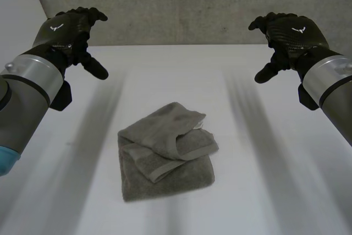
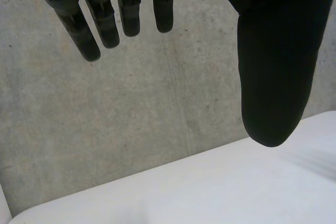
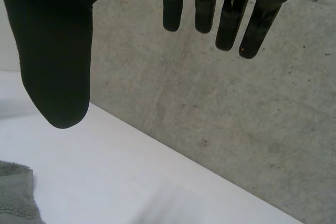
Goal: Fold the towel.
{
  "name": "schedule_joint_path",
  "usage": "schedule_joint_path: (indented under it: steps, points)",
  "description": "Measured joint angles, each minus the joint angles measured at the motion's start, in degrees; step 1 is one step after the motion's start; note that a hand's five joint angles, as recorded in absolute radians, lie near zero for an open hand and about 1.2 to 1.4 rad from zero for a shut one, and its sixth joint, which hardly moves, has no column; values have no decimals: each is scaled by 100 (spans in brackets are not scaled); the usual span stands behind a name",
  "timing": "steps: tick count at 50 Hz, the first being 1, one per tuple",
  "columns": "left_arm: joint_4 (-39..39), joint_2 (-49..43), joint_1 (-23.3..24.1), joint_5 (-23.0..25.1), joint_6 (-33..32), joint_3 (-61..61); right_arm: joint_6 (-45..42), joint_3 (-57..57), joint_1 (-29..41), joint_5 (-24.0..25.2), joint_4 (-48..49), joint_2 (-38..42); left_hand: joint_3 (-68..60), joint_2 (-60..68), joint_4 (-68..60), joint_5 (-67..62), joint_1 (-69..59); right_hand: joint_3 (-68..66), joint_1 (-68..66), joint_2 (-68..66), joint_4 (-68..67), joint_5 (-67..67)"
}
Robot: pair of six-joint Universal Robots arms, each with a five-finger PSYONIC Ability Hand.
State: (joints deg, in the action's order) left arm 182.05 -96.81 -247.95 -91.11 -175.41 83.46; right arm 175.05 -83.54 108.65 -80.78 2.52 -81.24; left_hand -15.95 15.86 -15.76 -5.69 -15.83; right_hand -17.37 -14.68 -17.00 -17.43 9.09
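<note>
Grey forearms come in on either side of the towel, the left arm (image 1: 27,89) with a light-blue cap at its near end and the right arm (image 1: 333,89) opposite it. Between them the towel (image 1: 165,152), a grey-brown terry cloth, lies on the white table (image 1: 264,180), folded into a loose, uneven stack with its upper layer lying askew over the lower ones. Beyond the towel and well apart from it, the left hand (image 1: 66,31) hangs above the table off the towel's far left side. Its fingers (image 2: 84,30) are straight and slightly spread, the thumb stands away from them, and it holds nothing. The right hand (image 1: 291,31) mirrors it off the towel's far right side, its fingers (image 3: 231,24) likewise straight and empty. The right wrist view catches a corner of the towel near that hand's thumb. Behind the towel and both hands, a bare concrete wall (image 1: 181,4) rises from the table's far edge.
</note>
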Motion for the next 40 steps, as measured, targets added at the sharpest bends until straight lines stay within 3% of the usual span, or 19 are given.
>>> schedule_joint_path:
  steps: [4, 40]
  points:
    - [-9, -64, 12, -6, 9, 24, 18, -85, -27, 73, 153, -9, 432, -427, 419, 369, 419, 556, 363, 481, 466, -570]
    - [-118, -2, 10, 8, -33, 43, -131, -77, 68, 260, 76, 136, 498, -497, 489, 416, 500, 555, 368, 482, 469, -584]
